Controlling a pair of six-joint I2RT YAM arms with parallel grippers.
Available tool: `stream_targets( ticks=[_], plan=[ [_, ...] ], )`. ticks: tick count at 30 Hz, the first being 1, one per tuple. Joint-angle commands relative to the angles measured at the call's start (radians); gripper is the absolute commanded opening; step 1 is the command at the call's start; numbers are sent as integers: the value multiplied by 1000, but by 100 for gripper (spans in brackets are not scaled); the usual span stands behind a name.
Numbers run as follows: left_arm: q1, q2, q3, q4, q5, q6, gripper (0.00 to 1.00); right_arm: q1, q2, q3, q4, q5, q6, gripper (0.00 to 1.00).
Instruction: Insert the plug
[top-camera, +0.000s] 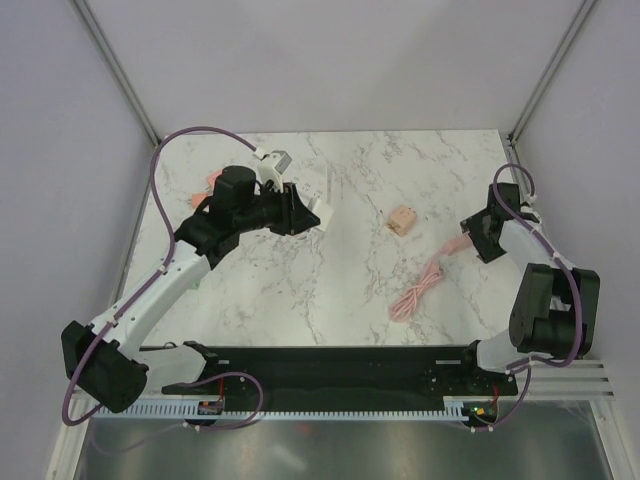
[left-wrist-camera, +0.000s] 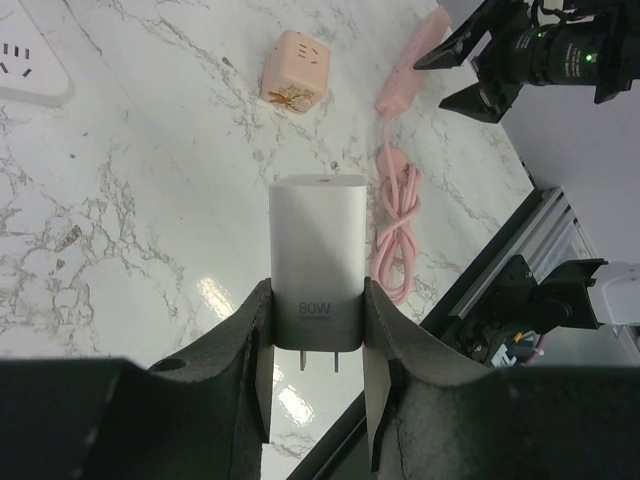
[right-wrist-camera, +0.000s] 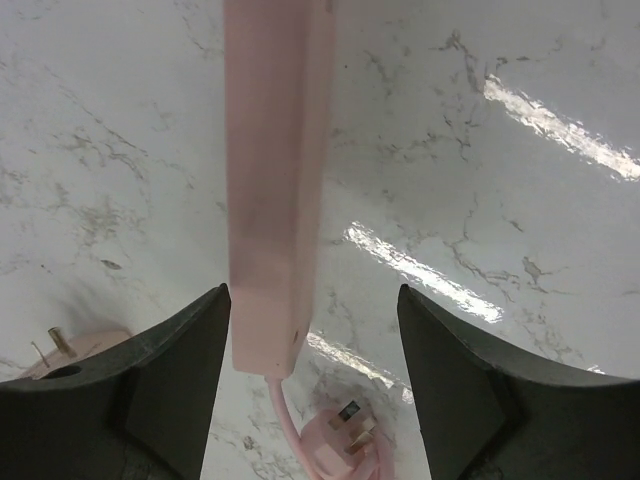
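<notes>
Left gripper (left-wrist-camera: 315, 300) clamps the lower end of a white charger (left-wrist-camera: 318, 240), which is lifted above the marble table (left-wrist-camera: 150, 200) with its two prongs pointing back toward the wrist. Right gripper (right-wrist-camera: 315, 310) stands open astride a pink strip (right-wrist-camera: 275, 180). The strip lies against its left finger (right-wrist-camera: 170, 370) and clear of the right one. The strip's cable (left-wrist-camera: 395, 230) lies coiled near the table's front edge. A pink cube (left-wrist-camera: 293, 68) sits mid-table, and a white socket (left-wrist-camera: 25, 60) lies farther left.

White charger (left-wrist-camera: 315, 255), pink power strip (right-wrist-camera: 275, 180), grey-veined white table (top-camera: 340, 290).
</notes>
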Motion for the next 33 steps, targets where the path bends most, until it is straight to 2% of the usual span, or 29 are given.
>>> stream_targets(
  ticks=[1,6,12,19,24,26,28,33],
  plan=[
    [0,-43,4,33,-15,42,2,-3,11,-38,97,-8,57,75],
    [-1,-43,-2,33,-16,44,2,-9,88,-42,176,-46,18,74],
    [0,-34,-4,33,-21,47,2,-7,154,-38,237,-129,-41,67],
    [0,-31,-5,33,-32,48,2,-19,88,-38,216,-100,-22,66],
    [0,-15,-4,33,-24,45,2,-19,137,-1,214,-113,-45,66],
    [0,-15,-5,33,-25,47,2,-21,147,-19,248,-141,-52,56],
    [0,-18,-8,33,-28,48,2,-27,140,-33,253,-162,-45,51],
    [0,-21,-8,33,-32,47,2,-36,55,-96,245,-150,-25,52]
  ],
)
